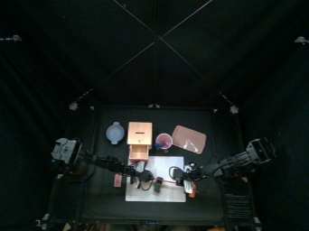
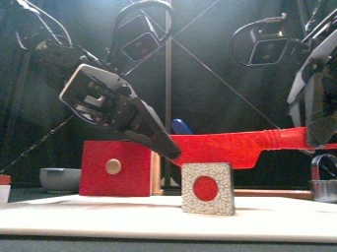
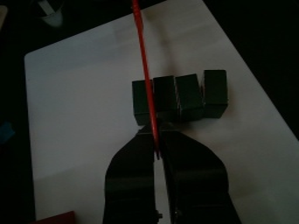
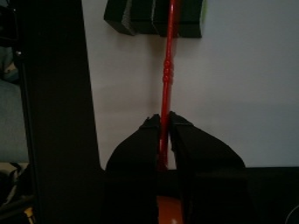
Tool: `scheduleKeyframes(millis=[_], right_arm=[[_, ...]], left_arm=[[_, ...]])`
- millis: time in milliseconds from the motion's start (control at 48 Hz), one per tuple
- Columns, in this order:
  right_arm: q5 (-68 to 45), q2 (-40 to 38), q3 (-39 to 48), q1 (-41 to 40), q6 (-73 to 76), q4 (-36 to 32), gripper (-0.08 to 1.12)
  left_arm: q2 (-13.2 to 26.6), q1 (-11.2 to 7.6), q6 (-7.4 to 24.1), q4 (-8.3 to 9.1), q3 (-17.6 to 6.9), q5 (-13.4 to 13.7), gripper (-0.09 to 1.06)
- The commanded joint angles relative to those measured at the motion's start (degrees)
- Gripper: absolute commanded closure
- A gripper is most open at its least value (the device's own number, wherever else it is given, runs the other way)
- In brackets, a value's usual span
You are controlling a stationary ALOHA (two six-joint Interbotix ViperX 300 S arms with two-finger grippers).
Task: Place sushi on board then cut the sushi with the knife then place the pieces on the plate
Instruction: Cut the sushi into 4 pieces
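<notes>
The sushi roll [image 3: 187,96] lies on the white cutting board [image 1: 154,191] near the front of the tabletop [image 1: 97,194]. In the left wrist view it shows as a row of dark blocks side by side. From the front, its near end [image 2: 207,189] is a pale speckled square with a red round centre.

The right claw [image 4: 166,118] comes in from the right and is clamped on the handle of the red knife [image 4: 170,70]. The blade reaches straight out from it and lies across the roll near one end (seen edge-on, it is only a thin red line).

The left claw [image 3: 153,133] slants down from the upper left to the same end of the roll. Its jaws are drawn in to a narrow slit, and the far end of the knife sits pinched in that slit, just past the roll.

At the back of the tabletop, close behind the board, four things stand in a row. From the left they are the blue-grey bowl [image 1: 115,133], the wooden box [image 1: 139,135] with its red drawer front facing forward, the red cup [image 1: 163,140] and the pink tray [image 1: 190,138].
</notes>
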Motion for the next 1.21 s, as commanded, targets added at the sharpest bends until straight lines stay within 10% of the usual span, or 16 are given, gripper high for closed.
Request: scheduleKeyframes(millis=[21,792,1208], right_arm=[[1.0,-1.3,-0.5,2.7,-0.2,0.4,0.6],[0.2,3.8,0.1,2.2,-0.3,-1.1,0.6],[1.6,5.2,0.1,-1.3,-0.3,-8.6,0.6]], left_arm=[[-1.4,0.97,0.2,0.09,1.3,1.1,0.64],[3.6,1.05,0.1,0.09,1.7,1.1,0.64],[3.3,5.36,0.1,-0.09,1.4,1.6,0.64]])
